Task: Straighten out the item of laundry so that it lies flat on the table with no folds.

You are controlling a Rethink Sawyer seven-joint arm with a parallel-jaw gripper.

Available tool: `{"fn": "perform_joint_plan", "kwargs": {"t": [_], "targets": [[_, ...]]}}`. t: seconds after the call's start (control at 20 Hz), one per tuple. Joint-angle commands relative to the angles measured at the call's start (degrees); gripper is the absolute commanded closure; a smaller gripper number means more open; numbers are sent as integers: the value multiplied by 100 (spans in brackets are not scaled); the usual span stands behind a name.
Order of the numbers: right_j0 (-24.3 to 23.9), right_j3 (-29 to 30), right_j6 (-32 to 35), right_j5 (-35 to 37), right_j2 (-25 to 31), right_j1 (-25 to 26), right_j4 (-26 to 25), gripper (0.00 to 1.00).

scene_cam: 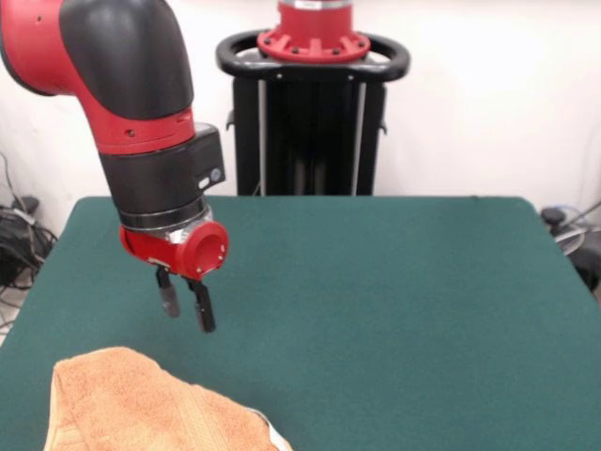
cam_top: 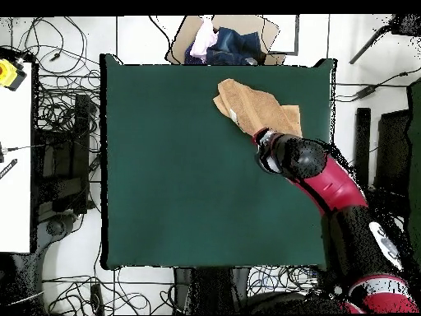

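The orange-tan towel lies crumpled and folded on the dark green table, at its near left corner in the front view. A bit of white tag shows at its right edge. My gripper hangs above the table just behind the towel, with its fingers apart and nothing between them. It does not touch the towel. In the overhead view the towel lies near the table's far right corner. The arm's wrist sits at the towel's lower edge and covers the gripper.
The robot's pedestal stands at the table's far side. In the overhead view a cardboard box of clothes sits beyond the table's top edge. Cables lie on the floor at the left, beside a white bench.
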Motion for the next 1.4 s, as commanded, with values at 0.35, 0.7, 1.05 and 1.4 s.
{"fn": "perform_joint_plan", "kwargs": {"t": [0.35,0.7,1.05,1.4], "targets": [[-703,182,-454,257,433,389,-983,0],[-906,312,-257,33,472,397,-1394,0],[-834,251,236,-487,555,796,-1504,0],[-814,300,554,-574,624,988,-1327,0]]}}
